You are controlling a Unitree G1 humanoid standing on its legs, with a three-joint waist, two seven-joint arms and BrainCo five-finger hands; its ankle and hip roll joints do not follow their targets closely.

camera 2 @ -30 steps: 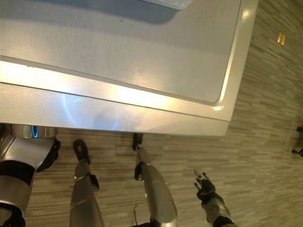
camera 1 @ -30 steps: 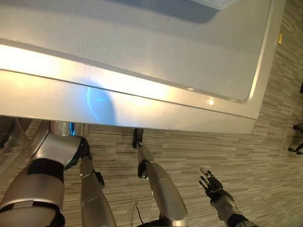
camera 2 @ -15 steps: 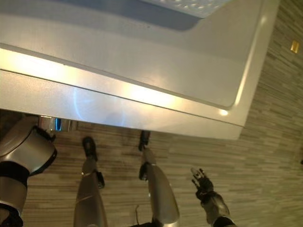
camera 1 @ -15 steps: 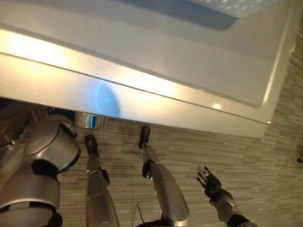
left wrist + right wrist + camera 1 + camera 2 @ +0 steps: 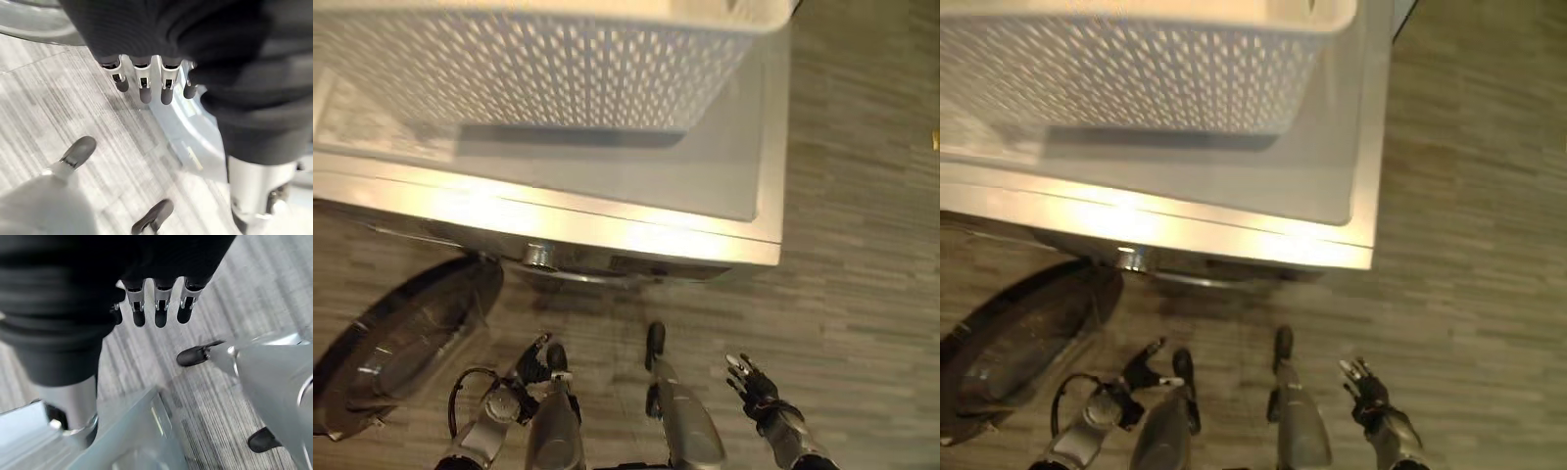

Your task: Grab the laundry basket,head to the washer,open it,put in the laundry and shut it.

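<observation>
— What's the basket (image 5: 538, 69) made of?
— White perforated plastic, matt. My washer (image 5: 607, 186) beneath it has a smooth, glossy grey top; its door (image 5: 401, 343) is dark, shiny glass.
— And the floor (image 5: 862, 245)?
— Matt, streaked grey-brown planks. My hands (image 5: 142, 83) have silver metal fingers, dark-tipped.

We see the white perforated laundry basket (image 5: 538, 64) cut off by the far and left edges, so its contents are hidden from us. The washer (image 5: 607, 186) runs off the left edge, and its drum opening is hidden beneath its top. The open round door (image 5: 401, 343) is cropped at the left edge.
</observation>
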